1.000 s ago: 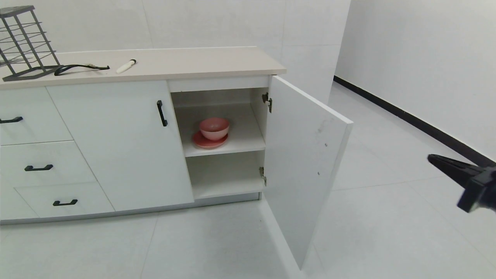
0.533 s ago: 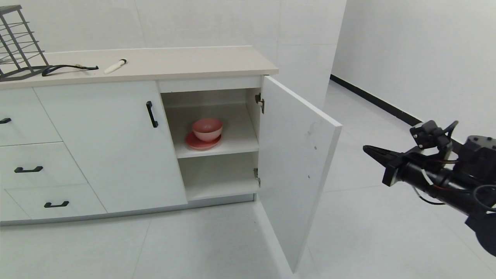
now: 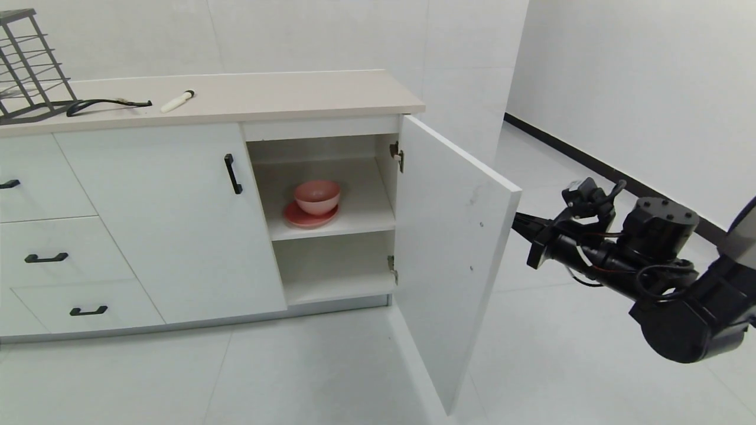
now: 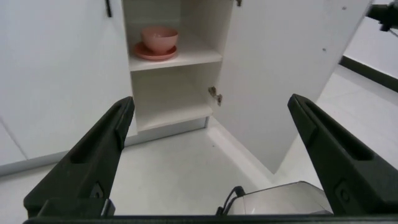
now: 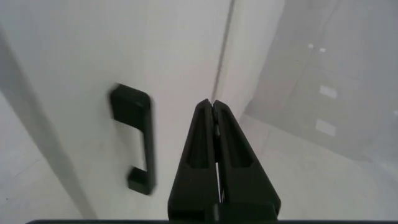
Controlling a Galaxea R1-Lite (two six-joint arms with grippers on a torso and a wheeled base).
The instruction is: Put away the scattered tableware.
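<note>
Right tool [image 5: 213,104], pinched closed, hangs just beside the handle [image 5: 134,140]; press its tip on the door [image 3: 455,248] ahead, clear of that handle, and swing steadily until it latches

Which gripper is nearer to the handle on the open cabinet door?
Right. The right gripper, shut, sits at the open door's outer face, just beside the handle. The left gripper, open, hangs back over the floor in front of the cabinet, on the door's inner side.
</note>
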